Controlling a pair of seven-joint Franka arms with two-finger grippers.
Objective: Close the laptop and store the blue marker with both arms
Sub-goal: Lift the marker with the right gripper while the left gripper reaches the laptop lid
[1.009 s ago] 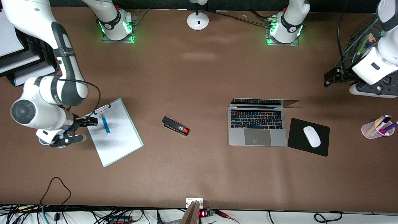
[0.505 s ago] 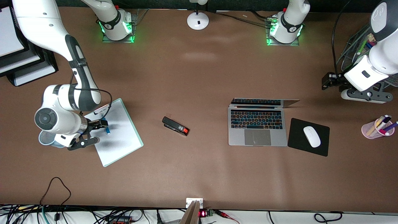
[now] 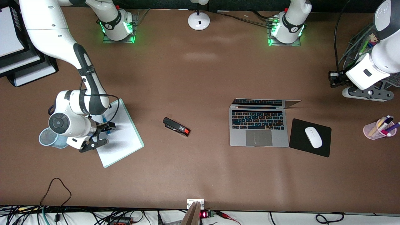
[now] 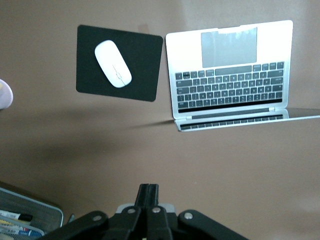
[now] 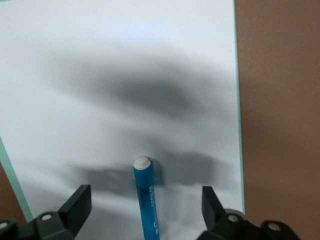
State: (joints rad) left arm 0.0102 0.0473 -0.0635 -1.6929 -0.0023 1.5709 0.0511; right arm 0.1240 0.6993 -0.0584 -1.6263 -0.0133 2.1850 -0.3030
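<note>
The blue marker (image 5: 146, 200), whitish end showing, lies on a white clipboard (image 3: 125, 137) toward the right arm's end of the table. My right gripper (image 5: 146, 202) is down over it, open, one finger (image 5: 80, 200) on each side of the marker without touching it. In the front view only bits of the marker (image 3: 104, 119) show beside the right gripper (image 3: 103, 135). The silver laptop (image 3: 258, 125) stands open with its lid nearly upright. My left gripper (image 3: 331, 79) hangs over bare table toward the left arm's end, shut on nothing; the left wrist view shows its fingertips (image 4: 148, 192) pressed together and the laptop (image 4: 230, 70) farther off.
A white mouse (image 3: 313, 137) sits on a black pad (image 3: 300, 147) beside the laptop. A pink cup of pens (image 3: 378, 129) and a wire rack (image 3: 359, 43) are at the left arm's end. A black stapler (image 3: 176, 126) lies mid-table. A blue mesh cup (image 3: 47, 137) stands by the clipboard.
The right arm has swung in over the clipboard until its open fingers straddle the marker. The left gripper has gone from open to shut and moved slightly inward.
</note>
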